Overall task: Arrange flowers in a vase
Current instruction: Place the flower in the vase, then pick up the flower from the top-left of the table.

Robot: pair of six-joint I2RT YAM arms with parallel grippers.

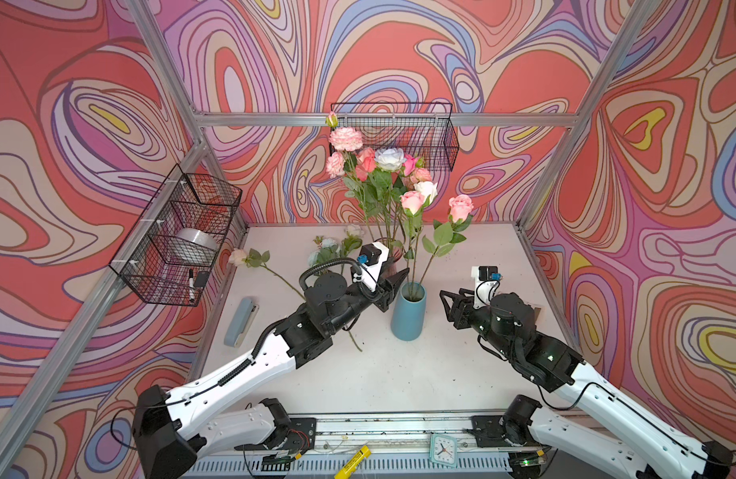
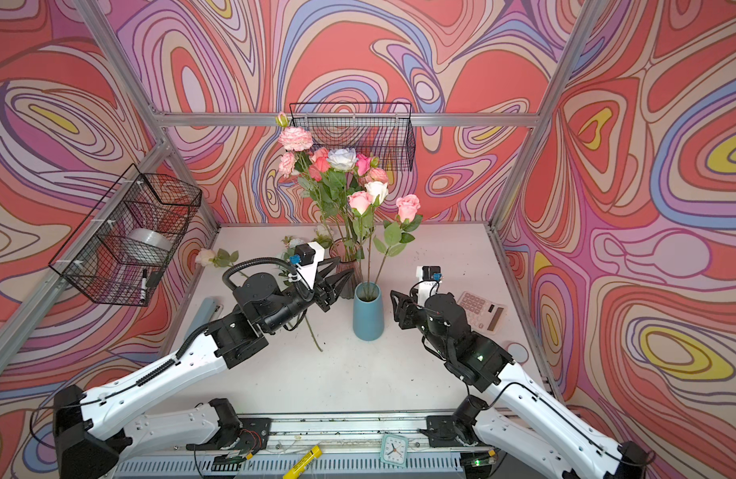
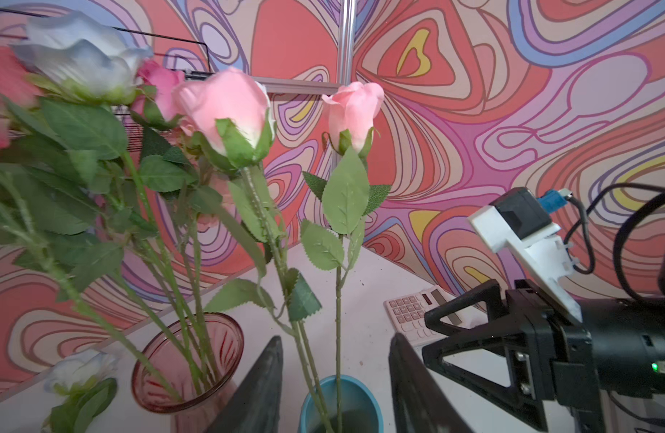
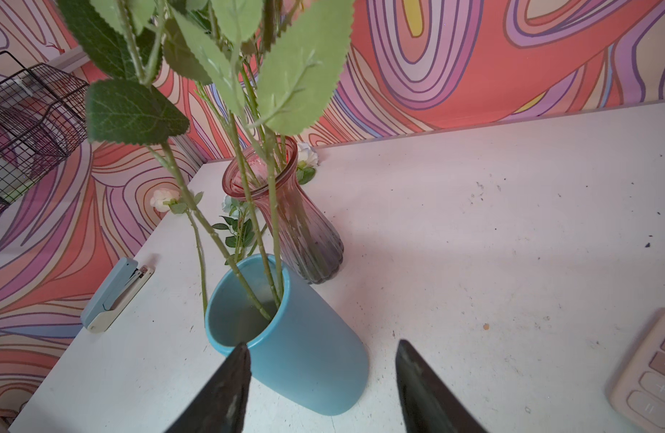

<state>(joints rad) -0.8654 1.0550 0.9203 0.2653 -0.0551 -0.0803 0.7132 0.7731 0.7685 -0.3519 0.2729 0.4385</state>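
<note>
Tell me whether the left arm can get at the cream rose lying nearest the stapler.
Probably yes. The cream rose lies uncovered beside the left arm; only its stem runs under it. The left gripper has open fingers straddling stems in the blue vase, so back out first.

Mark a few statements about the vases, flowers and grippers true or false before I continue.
1. The tall blue ceramic vase holds pink roses. True.
2. The right gripper is shut on a stem. False: it is open and empty.
3. The ribbed pink glass vase is empty. False: several stems stand in it.
4. A cream rose lies loose on the white table. True.
5. The left gripper is open. True.
</note>
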